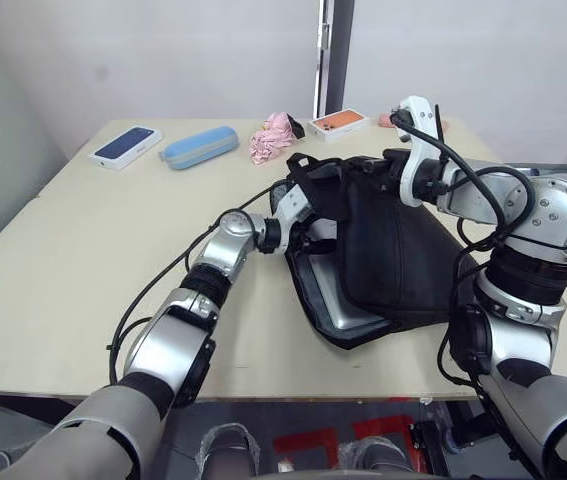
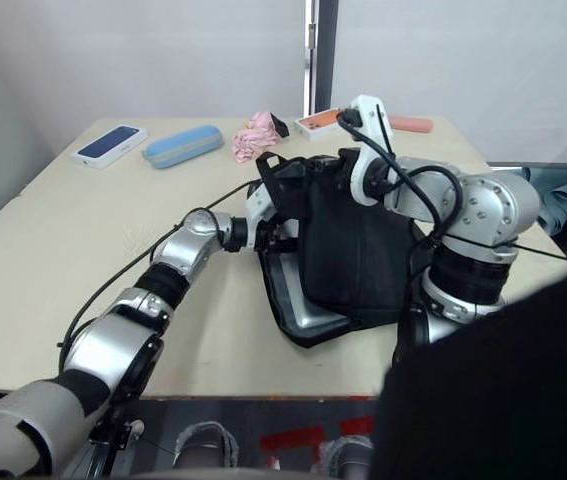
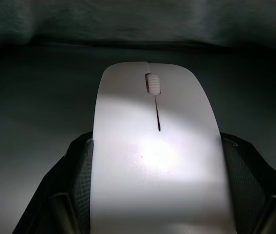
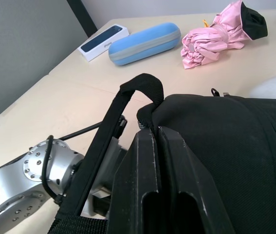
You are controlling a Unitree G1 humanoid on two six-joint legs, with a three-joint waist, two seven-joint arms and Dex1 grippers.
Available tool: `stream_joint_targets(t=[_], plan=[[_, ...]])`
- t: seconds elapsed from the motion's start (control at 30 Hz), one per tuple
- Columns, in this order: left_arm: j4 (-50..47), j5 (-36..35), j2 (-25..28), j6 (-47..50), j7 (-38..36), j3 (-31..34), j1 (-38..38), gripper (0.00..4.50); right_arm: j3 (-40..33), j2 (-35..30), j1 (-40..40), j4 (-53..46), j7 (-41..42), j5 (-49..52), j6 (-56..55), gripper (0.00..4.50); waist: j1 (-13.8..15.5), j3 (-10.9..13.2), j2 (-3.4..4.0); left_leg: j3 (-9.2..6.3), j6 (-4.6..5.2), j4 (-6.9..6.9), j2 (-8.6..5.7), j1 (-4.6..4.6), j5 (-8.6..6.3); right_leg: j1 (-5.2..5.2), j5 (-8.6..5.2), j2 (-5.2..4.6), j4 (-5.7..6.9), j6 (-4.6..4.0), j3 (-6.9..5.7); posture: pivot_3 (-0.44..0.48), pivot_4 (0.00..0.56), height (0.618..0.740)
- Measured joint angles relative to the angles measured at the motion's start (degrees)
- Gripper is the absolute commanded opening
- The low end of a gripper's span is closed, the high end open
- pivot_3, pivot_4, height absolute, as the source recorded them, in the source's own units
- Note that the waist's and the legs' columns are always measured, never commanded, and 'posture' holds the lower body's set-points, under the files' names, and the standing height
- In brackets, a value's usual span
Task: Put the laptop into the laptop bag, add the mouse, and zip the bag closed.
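Left wrist view: white mouse (image 3: 155, 156) clamped between the black fingers (image 3: 82, 180) of the left tool, scroll wheel pointing away, dark fabric all around it. Seen from the head, left tool (image 1: 298, 210) reaching into the open mouth of the laptop bag (image 1: 398, 255), which lies on the beige bench (image 1: 93, 250) with its upper flap lifted. Silver laptop (image 1: 348, 315) lying inside the bag, one rounded corner showing at the near edge of the opening. Right tool (image 4: 155, 146) clenched on the bag's top edge beside a handle loop (image 4: 140, 85), holding that flap up. Farther back on the bench, well apart from the bag: dark blue phone box (image 1: 126, 146), light blue oblong case (image 1: 199, 147), folded pink umbrella (image 1: 273, 137), and a small orange-faced box (image 1: 338, 123) near the far edge.
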Motion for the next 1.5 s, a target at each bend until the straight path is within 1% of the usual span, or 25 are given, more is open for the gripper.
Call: stream_joint_targets(t=[0.17,0.23,0.27,0.3,0.43,0.57,0.67,0.8,0.87,0.9,1.03,1.1,1.2,1.27,1.33,1.4,1.5], plan=[[6.7,0.6,-3.8,-4.3,1.8,1.6,-2.1,2.87,-0.1,0.0,0.0,0.1,-2.6,2.5,0.0,0.01,0.2,0.0,0.00,0.00,0.02,-0.09,-0.01,-0.02,0.00,0.01,0.02,0.00,-0.11,0.02,-0.03,0.000,0.150,0.740],[8.0,0.8,-4.7,-4.9,2.5,2.1,-2.5,3.91,-0.1,0.0,0.1,0.1,-3.6,3.3,0.0,0.00,0.2,0.0,0.00,0.00,0.02,-0.09,-0.01,-0.02,0.00,0.01,0.01,0.00,-0.11,0.01,-0.03,0.000,0.150,0.740],[8.7,1.0,-5.0,-5.2,2.9,2.2,-2.6,4.28,-0.1,-0.1,0.1,0.1,-4.1,3.9,0.0,0.00,0.2,0.0,0.00,0.00,0.02,-0.09,-0.01,-0.02,0.00,0.01,0.02,0.00,-0.12,0.02,-0.03,0.000,0.150,0.740],[9.1,1.1,-5.2,-5.3,3.0,2.3,-2.6,4.44,-0.2,-0.1,0.1,0.1,-4.4,4.3,0.0,0.00,0.2,0.0,0.00,0.00,0.02,-0.09,-0.01,-0.02,0.00,0.01,0.02,0.00,-0.11,0.02,-0.02,0.000,0.150,0.740],[9.7,1.2,-5.1,-5.3,2.7,2.7,-2.6,4.44,-0.2,-0.5,0.2,0.1,-5.9,6.1,0.0,0.00,0.3,0.0,0.00,-0.01,0.02,-0.09,-0.01,-0.02,0.00,0.02,0.02,-0.01,-0.12,0.02,-0.03,0.000,0.150,0.740],[8.2,2.6,-3.2,-6.0,0.9,2.7,-1.8,4.44,-0.2,-0.8,0.3,0.3,-7.1,7.6,0.0,0.00,0.2,0.0,0.00,-0.01,0.02,-0.12,-0.01,-0.02,0.00,0.02,0.02,-0.01,-0.14,0.02,-0.04,0.000,0.150,0.740],[4.1,2.5,-0.2,-4.7,-1.9,2.7,0.2,4.44,-0.2,-1.7,0.4,0.3,-7.5,8.9,0.0,0.00,0.2,0.0,0.00,-0.01,0.01,-0.16,-0.01,-0.02,0.00,0.01,0.01,0.00,-0.16,0.01,-0.06,0.000,0.150,0.740],[-6.9,1.8,4.9,-0.8,-6.7,2.7,5.7,4.44,-0.4,-3.0,0.5,0.5,-7.7,10.4,0.0,0.00,0.3,0.0,0.01,-0.01,0.01,-0.20,-0.01,-0.03,0.00,0.02,0.00,-0.01,-0.21,-0.01,-0.09,0.000,0.150,0.740],[-13.6,0.1,7.4,2.5,-8.8,2.7,8.9,4.44,-0.3,-3.0,0.8,0.6,-7.7,10.9,0.0,0.00,0.3,0.0,0.02,-0.02,0.01,-0.21,0.00,-0.04,0.00,0.01,-0.01,-0.01,-0.23,-0.03,-0.10,0.000,0.150,0.740],[-19.8,-1.6,10.1,5.7,-11.0,2.8,11.7,4.44,-0.3,-3.1,1.0,0.6,-7.6,11.3,0.0,0.00,0.2,0.0,0.03,-0.02,0.01,-0.25,0.01,-0.03,-0.01,-0.02,-0.04,0.00,-0.21,-0.07,-0.12,0.000,0.150,0.740],[-31.8,-5.1,17.1,12.7,-14.8,3.5,16.3,4.44,-0.3,-3.4,1.4,1.2,-7.5,11.7,0.0,0.00,0.3,0.0,0.05,-0.03,-0.02,-0.25,0.01,-0.02,-0.01,0.00,-0.05,-0.02,-0.18,-0.08,-0.16,0.000,0.150,0.740],[-37.9,-7.4,21.9,16.4,-16.9,4.3,19.2,4.44,-0.2,-3.4,1.5,1.6,-7.2,11.7,0.0,0.00,0.2,0.0,0.07,-0.02,-0.03,-0.24,0.01,-0.01,-0.02,-0.02,-0.05,-0.02,-0.18,-0.07,-0.14,0.000,0.150,0.740],[-42.5,-10.0,26.7,19.0,-18.2,6.5,22.0,4.44,0.3,-3.2,1.5,1.7,-6.4,11.6,0.0,0.00,0.0,0.1,0.10,-0.03,-0.06,-0.25,0.03,-0.01,-0.02,-0.03,-0.06,0.01,-0.16,-0.06,-0.16,0.000,0.150,0.740],[-45.3,-12.8,30.8,22.6,-18.5,9.5,23.6,4.44,1.6,-2.9,1.6,1.8,-5.5,11.2,-0.1,0.00,-0.2,0.1,0.12,-0.04,-0.09,-0.26,0.04,-0.02,-0.02,-0.07,-0.06,0.03,-0.16,-0.06,-0.16,0.000,0.150,0.740],[-48.7,-16.1,34.5,25.8,-19.3,12.5,25.1,4.44,3.5,-3.0,2.0,1.8,-4.3,10.5,-0.5,0.00,-0.4,0.1,0.13,-0.03,-0.10,-0.30,0.04,-0.02,-0.02,-0.06,-0.07,0.03,-0.21,-0.06,-0.17,0.000,0.150,0.740],[-51.3,-18.5,36.8,27.9,-19.9,14.8,26.3,4.44,5.5,-3.0,3.1,1.8,-3.0,9.8,-1.5,0.00,-0.4,0.1,0.13,-0.04,-0.10,-0.31,0.03,-0.02,-0.03,-0.06,-0.08,0.01,-0.22,-0.06,-0.18,0.000,0.150,0.740],[-53.6,-22.3,41.7,31.3,-20.6,18.9,28.7,4.44,9.3,-3.1,5.3,1.8,-0.2,8.2,-4.5,0.00,-0.7,0.1,0.13,-0.04,-0.12,-0.34,0.04,-0.02,-0.02,-0.08,-0.09,0.02,-0.20,-0.06,-0.20,0.000,0.150,0.740]])
